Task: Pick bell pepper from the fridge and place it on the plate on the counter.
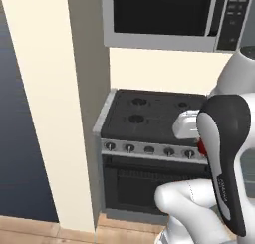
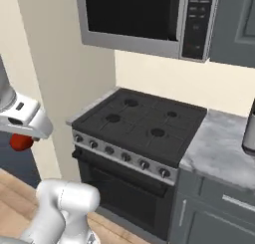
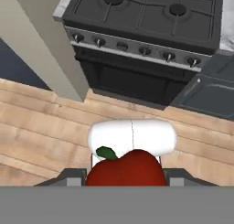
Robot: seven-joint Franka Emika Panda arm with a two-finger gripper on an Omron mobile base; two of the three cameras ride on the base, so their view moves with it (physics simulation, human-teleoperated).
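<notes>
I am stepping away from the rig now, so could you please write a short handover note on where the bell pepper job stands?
Hand: shut on the bell pepper, held in the air over the wooden floor in front of the stove.
Bell pepper: also seen as a red patch under the hand in the right base view.
Counter: grey marbled top to the right of the stove.
Done: the pepper is gripped and out of the fridge.
Left: find the plate on the counter, carry the pepper there, set it down, release.
</notes>
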